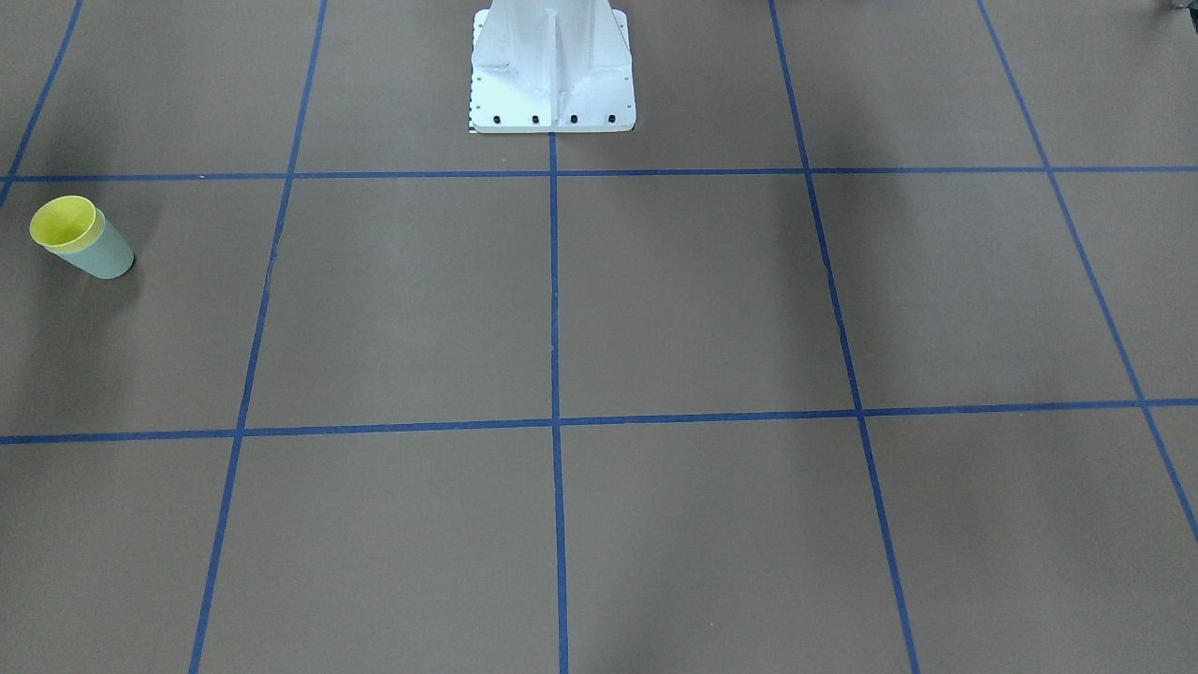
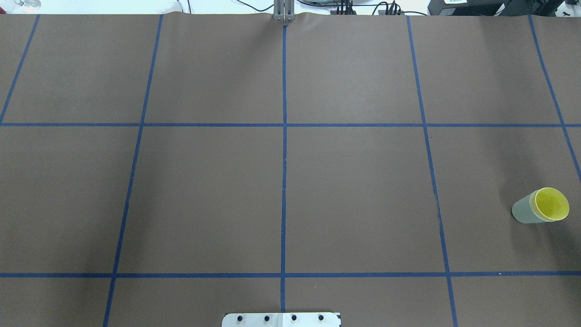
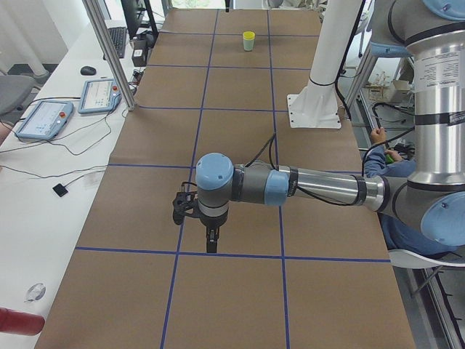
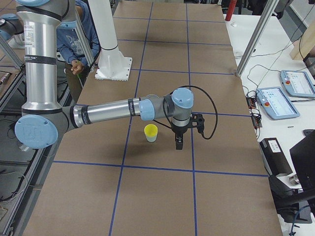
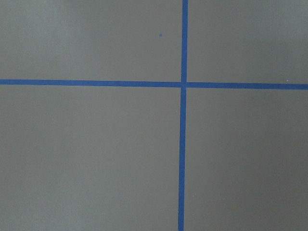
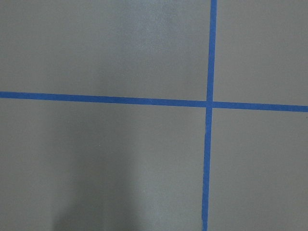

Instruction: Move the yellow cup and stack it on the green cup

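The yellow cup (image 1: 64, 223) sits nested inside the green cup (image 1: 108, 251), upright on the brown table at the robot's far right. The pair also shows in the overhead view, yellow cup (image 2: 551, 203) in green cup (image 2: 523, 212). In the exterior right view my right gripper (image 4: 178, 143) points down just beside the stacked cups (image 4: 150, 132), apart from them. In the exterior left view my left gripper (image 3: 211, 243) points down over the table's left end, far from the cups. Neither gripper shows in the other views, so I cannot tell whether they are open or shut.
The white robot pedestal (image 1: 552, 65) stands at mid-table on the robot's side. Blue tape lines (image 2: 283, 181) grid the brown paper. Teach pendants (image 3: 43, 120) and cables lie on the side bench. A metal post (image 3: 109, 51) stands at the table's edge.
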You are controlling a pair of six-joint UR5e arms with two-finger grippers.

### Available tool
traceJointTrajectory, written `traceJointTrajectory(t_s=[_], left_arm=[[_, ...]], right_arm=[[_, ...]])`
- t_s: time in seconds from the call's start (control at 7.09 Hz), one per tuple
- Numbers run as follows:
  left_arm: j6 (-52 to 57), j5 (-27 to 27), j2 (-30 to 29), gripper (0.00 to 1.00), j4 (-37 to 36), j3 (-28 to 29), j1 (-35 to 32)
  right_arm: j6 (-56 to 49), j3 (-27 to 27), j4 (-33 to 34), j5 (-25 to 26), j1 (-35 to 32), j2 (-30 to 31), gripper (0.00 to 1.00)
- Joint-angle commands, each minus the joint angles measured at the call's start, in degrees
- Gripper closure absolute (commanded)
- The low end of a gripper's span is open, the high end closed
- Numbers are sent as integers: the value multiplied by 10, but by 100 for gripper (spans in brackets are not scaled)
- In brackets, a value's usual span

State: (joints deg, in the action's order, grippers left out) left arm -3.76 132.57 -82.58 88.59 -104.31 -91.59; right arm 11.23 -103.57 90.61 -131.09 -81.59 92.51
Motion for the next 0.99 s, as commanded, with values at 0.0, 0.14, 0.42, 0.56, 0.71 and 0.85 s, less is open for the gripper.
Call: traceJointTrajectory(t_s=[0.0,0.14,0.42,0.56,0.71,0.85], left_arm=[[1,1,0,0,1,-1,0],[1,1,0,0,1,-2,1],[-5,1,0,0,0,3,2],[-5,1,0,0,0,3,2],[-5,1,-1,0,0,3,2],[-7,2,-1,0,0,-1,2]], right_arm=[[0,1,-1,-3,0,4,0],[2,1,-2,-2,0,4,0],[3,1,-1,-1,0,9,0],[3,1,-1,0,0,13,0],[3,2,0,0,0,13,0],[3,2,-1,0,0,13,0]])
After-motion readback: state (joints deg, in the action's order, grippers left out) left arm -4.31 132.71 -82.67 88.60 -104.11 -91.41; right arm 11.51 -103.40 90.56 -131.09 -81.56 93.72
